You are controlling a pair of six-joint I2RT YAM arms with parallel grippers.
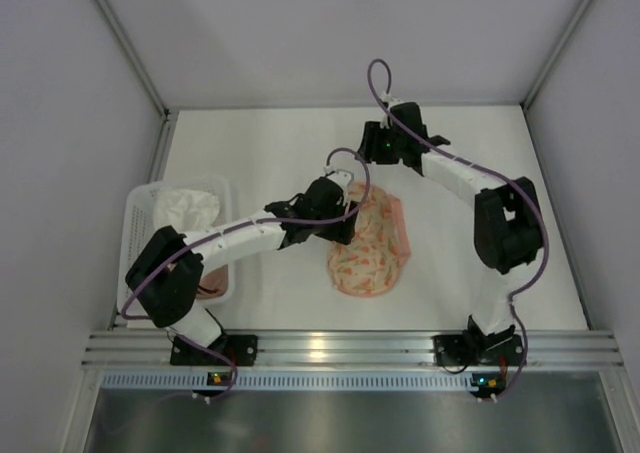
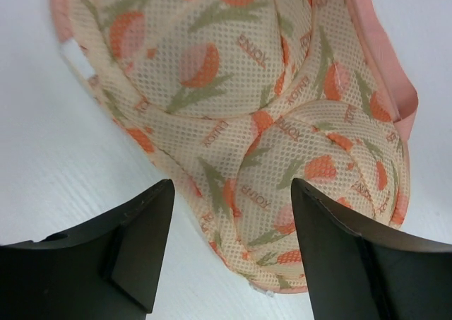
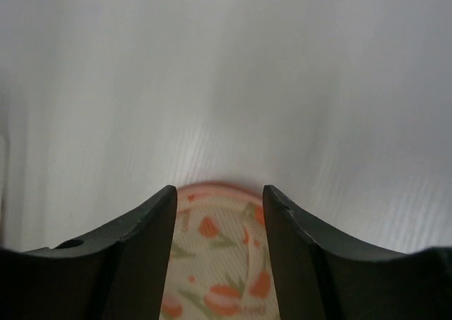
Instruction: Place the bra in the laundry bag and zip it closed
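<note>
Peanut-shaped cream mesh laundry bag [image 1: 370, 248], orange floral print: table centre, halves folded together; bra unseen, judged inside. Step: zipping. Left gripper [image 2: 232, 189], fingers parted, at bag's 10 o'clock; right gripper [image 3: 219, 191], likewise released, at 12 o'clock. Next: pinch the zip pull. Left wrist view best resolves pink zip edge [image 2: 399, 101]; top view alone shows white plastic basket [image 1: 133, 213], 9 o'clock.

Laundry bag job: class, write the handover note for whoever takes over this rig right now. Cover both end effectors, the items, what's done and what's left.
Left end effector: open, empty, over the laundry bag.
Right end effector: open, empty, at the bag's far end.
Bag: folded shut, floral side up, on the table.
Bra: not in view; possibly inside, cannot confirm.
Left to do: check the zip is fully closed; these views don't show it.
</note>
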